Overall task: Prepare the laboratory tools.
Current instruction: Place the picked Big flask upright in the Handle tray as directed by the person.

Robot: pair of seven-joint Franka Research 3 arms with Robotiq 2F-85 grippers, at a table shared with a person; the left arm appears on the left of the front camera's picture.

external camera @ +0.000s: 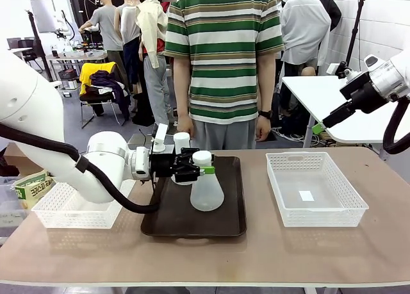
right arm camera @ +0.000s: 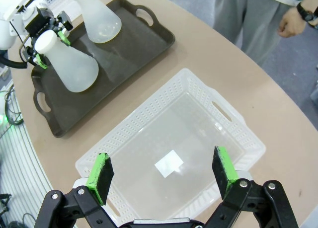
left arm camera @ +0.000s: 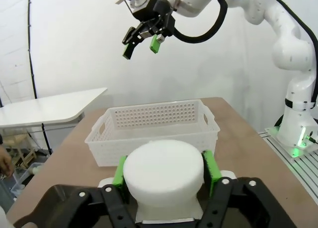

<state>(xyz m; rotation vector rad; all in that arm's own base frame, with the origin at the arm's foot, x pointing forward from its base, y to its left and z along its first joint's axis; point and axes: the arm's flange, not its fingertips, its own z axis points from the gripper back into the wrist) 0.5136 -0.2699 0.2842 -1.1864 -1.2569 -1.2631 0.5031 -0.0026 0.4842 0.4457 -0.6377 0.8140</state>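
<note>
Two frosted-white conical flasks stand on the dark brown tray. My left gripper reaches in level from the left around the neck of the nearer flask. Its green pads stand just beside the cap, slightly parted from the neck. The flask rests upright on its own base. The second flask stands behind it, partly hidden by the gripper. My right gripper hangs open and empty high above the right basket.
A white mesh basket with a paper scrap inside sits right of the tray. Another white basket sits at the left by a green box. A person stands at the far edge, hands down.
</note>
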